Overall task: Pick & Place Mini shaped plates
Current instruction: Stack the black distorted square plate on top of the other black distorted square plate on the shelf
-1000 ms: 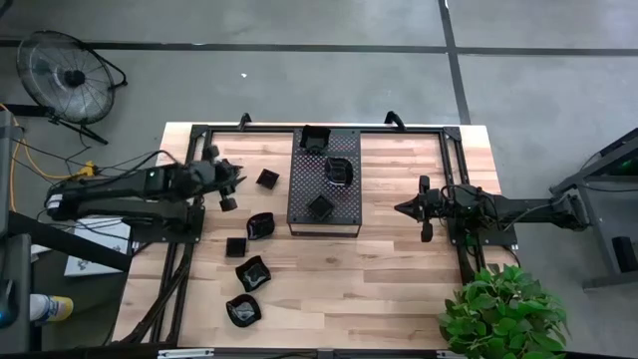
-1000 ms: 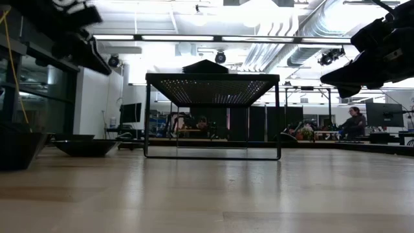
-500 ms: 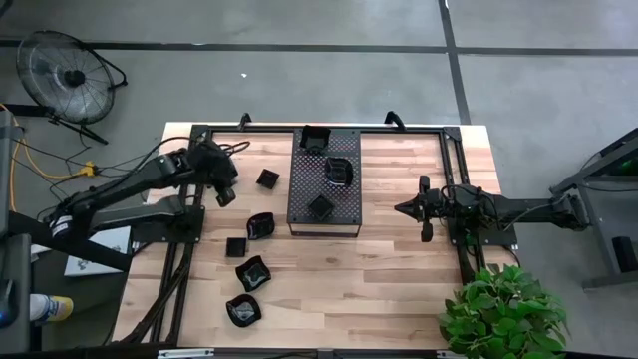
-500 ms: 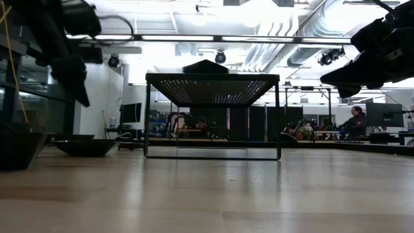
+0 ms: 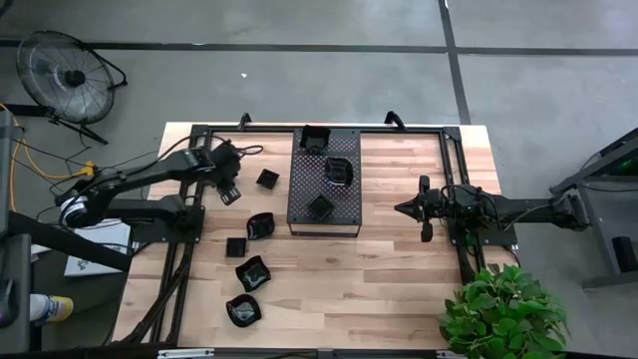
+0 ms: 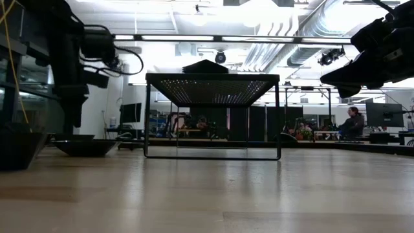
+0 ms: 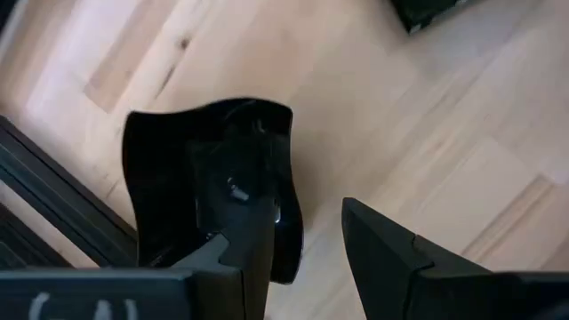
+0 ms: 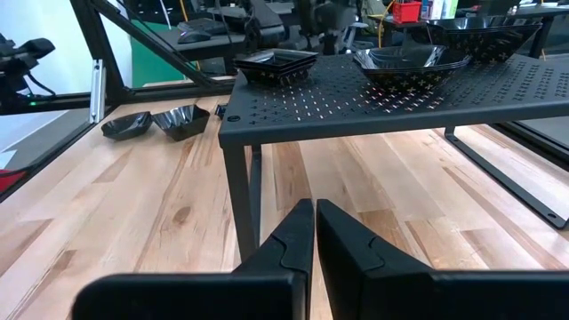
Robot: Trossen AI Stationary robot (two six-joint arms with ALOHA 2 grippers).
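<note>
A glossy black mini shaped plate (image 7: 178, 151) lies on the wood beside the left frame rail, also seen from above (image 5: 230, 196). My left gripper (image 7: 307, 218) (image 5: 227, 185) points down over it, open; one finger stands over the dish, the other outside, with the rim in the gap. Other mini plates lie loose on the table (image 5: 266, 179) (image 5: 260, 225) (image 5: 251, 272). Three more rest on the perforated black tray (image 5: 304, 189). My right gripper (image 5: 423, 209) (image 8: 313, 222) hangs shut and empty to the right of the tray.
Black frame rails (image 5: 199, 214) run along both table sides and the back. A potted plant (image 5: 498, 309) overhangs the front right corner, and a fan (image 5: 65, 72) stands on the floor at the back left. In the low view the raised tray (image 6: 213, 81) stands mid-table.
The left arm has swung its gripper from reaching level toward the right to pointing down over the plate by the rail. The right arm has not moved.
</note>
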